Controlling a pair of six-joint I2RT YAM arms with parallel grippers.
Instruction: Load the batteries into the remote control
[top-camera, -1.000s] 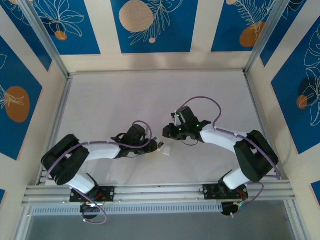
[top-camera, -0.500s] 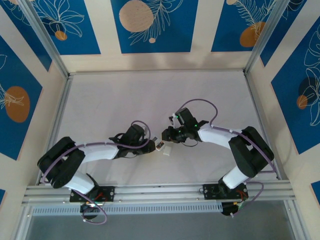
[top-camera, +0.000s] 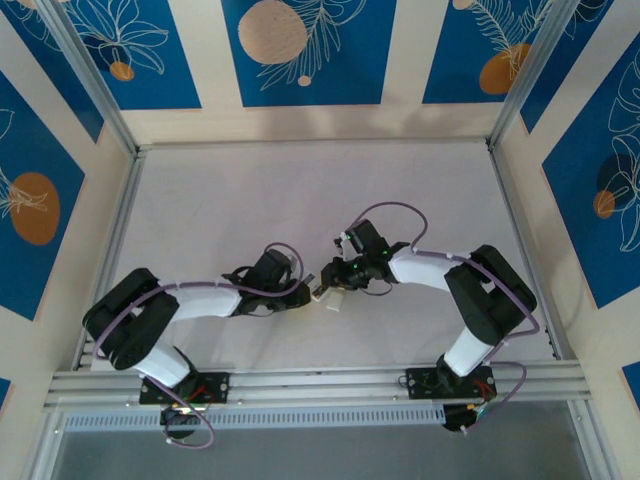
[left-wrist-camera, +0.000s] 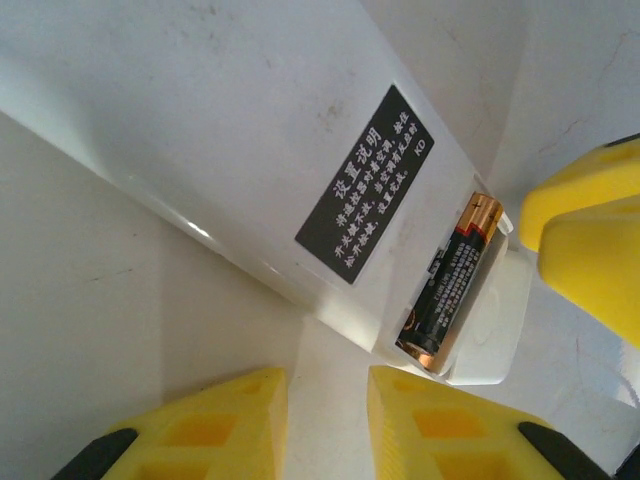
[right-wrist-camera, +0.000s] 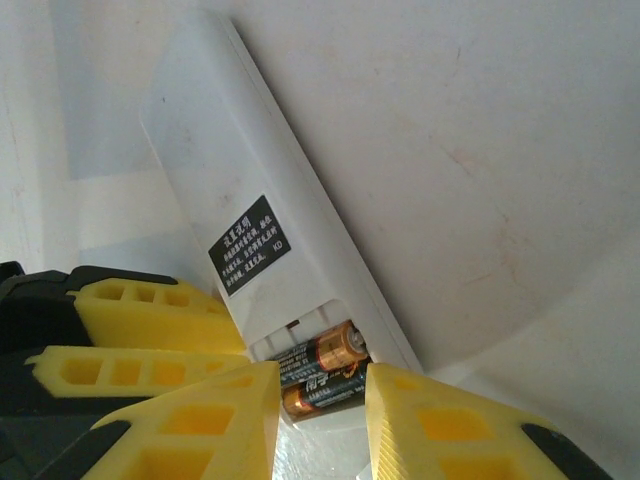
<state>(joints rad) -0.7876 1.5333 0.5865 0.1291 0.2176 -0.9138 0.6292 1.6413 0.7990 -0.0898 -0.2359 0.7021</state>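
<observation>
The remote control (right-wrist-camera: 240, 170) lies back up on the white table, a black printed label on it and its end compartment uncovered. Two batteries (right-wrist-camera: 325, 365) lie side by side in that compartment, gold ends showing; one battery (left-wrist-camera: 450, 285) shows in the left wrist view. My right gripper (right-wrist-camera: 322, 372) hovers over the compartment end, open by a narrow gap with the batteries seen through it. My left gripper (left-wrist-camera: 327, 385) is open narrowly, its tips at the remote's (left-wrist-camera: 230, 130) long edge beside the compartment. From above, both grippers (top-camera: 308, 291) (top-camera: 332, 280) meet over the remote (top-camera: 330, 298).
The white table (top-camera: 300, 190) runs back to the blue patterned wall panels. A metal rail (top-camera: 320, 385) carrying both arm bases borders the near edge, and slanted frame posts (top-camera: 110, 230) stand at the sides. The right arm's purple cable (top-camera: 400, 208) loops above its wrist.
The right gripper has come down and left, closing in on the remote's battery end. The left arm has hardly moved.
</observation>
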